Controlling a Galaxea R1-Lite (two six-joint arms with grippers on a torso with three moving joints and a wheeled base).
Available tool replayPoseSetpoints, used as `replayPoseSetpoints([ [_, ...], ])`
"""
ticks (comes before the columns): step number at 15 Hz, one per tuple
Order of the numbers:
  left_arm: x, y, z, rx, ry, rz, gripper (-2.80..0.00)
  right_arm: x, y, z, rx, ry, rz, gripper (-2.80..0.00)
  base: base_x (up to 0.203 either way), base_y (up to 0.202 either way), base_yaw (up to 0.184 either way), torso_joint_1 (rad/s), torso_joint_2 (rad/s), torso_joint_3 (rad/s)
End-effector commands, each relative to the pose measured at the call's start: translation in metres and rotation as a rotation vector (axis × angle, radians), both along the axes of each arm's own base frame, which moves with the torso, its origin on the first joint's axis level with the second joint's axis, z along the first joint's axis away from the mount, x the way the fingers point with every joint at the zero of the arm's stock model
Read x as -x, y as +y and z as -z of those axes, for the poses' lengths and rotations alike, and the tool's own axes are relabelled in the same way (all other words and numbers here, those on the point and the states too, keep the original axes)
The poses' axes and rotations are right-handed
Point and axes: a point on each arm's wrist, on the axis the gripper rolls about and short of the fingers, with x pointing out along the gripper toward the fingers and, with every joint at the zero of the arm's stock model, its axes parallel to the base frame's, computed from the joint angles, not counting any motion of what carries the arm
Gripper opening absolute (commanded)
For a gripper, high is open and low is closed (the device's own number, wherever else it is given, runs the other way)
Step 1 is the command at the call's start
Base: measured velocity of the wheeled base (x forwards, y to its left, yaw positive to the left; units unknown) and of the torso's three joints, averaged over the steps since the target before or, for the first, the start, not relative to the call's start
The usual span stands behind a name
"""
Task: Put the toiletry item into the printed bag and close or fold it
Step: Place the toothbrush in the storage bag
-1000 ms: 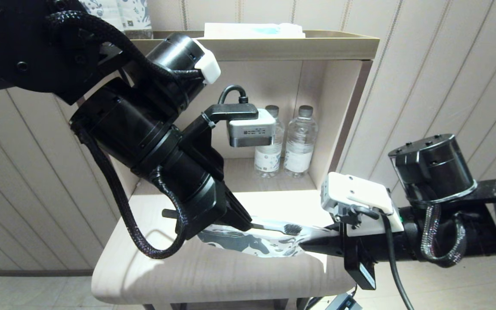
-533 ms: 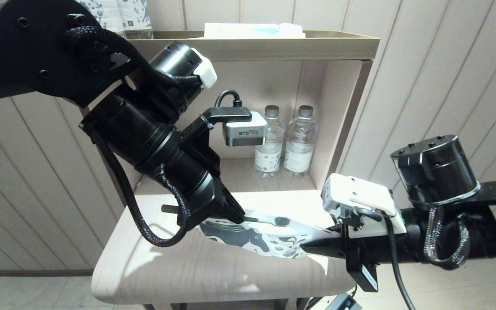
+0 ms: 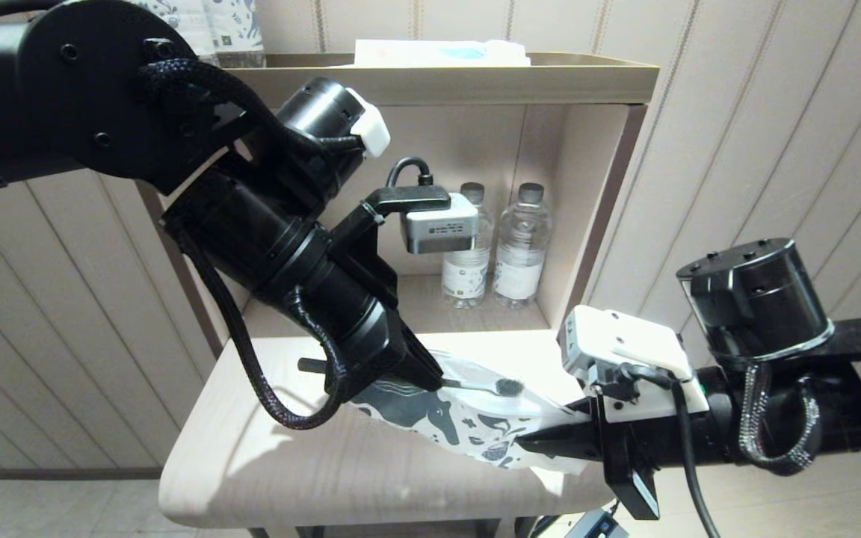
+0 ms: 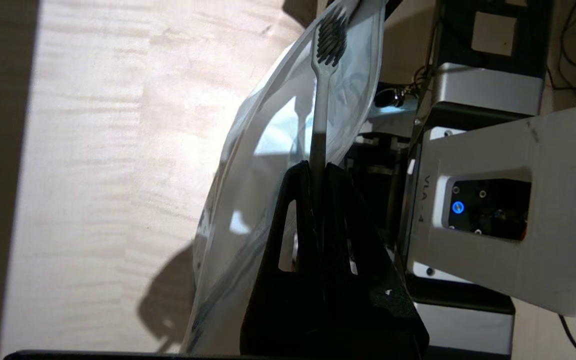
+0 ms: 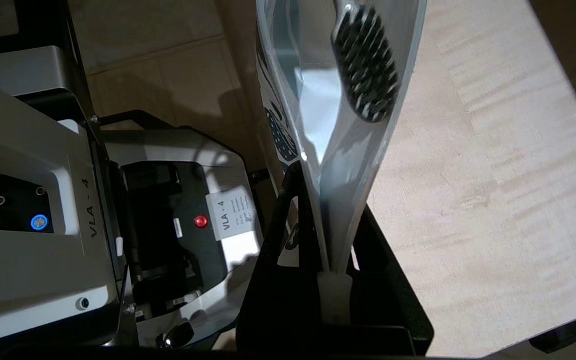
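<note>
Above the pale wooden table [image 3: 251,478], our left gripper [image 3: 430,377] clenches the slim grey toothbrush [image 3: 486,386], its bristle head over the open mouth of the white horse-printed bag [image 3: 468,422]; our right gripper [image 3: 531,444] pinches that bag's end.

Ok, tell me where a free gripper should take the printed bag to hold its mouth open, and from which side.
Take the printed bag by the loose upper lip of its mouth, coming from the shelf side, probably. The right gripper already pinches one end, and the left gripper holds the toothbrush by its handle with the bristles over the opening, so that lip is the free edge.
</note>
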Motion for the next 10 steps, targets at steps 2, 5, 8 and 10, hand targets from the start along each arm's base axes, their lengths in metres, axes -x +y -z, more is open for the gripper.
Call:
replayPoseSetpoints([
  [2,0.003,-0.001,0.000,0.001,0.008,0.019,-2.80,-0.001,0.001,0.000,-0.007,-0.003,-0.004,-2.80,0.000,0.000,0.000,0.000,0.00,0.000],
  [5,0.005,0.000,-0.001,0.004,0.018,0.026,-2.80,-0.002,0.002,0.001,-0.016,-0.009,-0.010,-2.80,0.000,0.000,0.000,0.000,0.00,0.000],
  [8,0.013,0.007,-0.005,-0.022,0.033,0.042,-2.80,0.004,0.003,0.001,-0.031,0.005,-0.056,-2.80,0.000,0.000,0.000,0.000,0.00,0.000],
  [10,0.023,0.014,-0.009,-0.040,0.056,0.057,-2.80,0.008,0.005,0.001,-0.035,0.009,-0.083,-2.80,0.000,0.000,0.000,0.000,0.00,0.000],
])
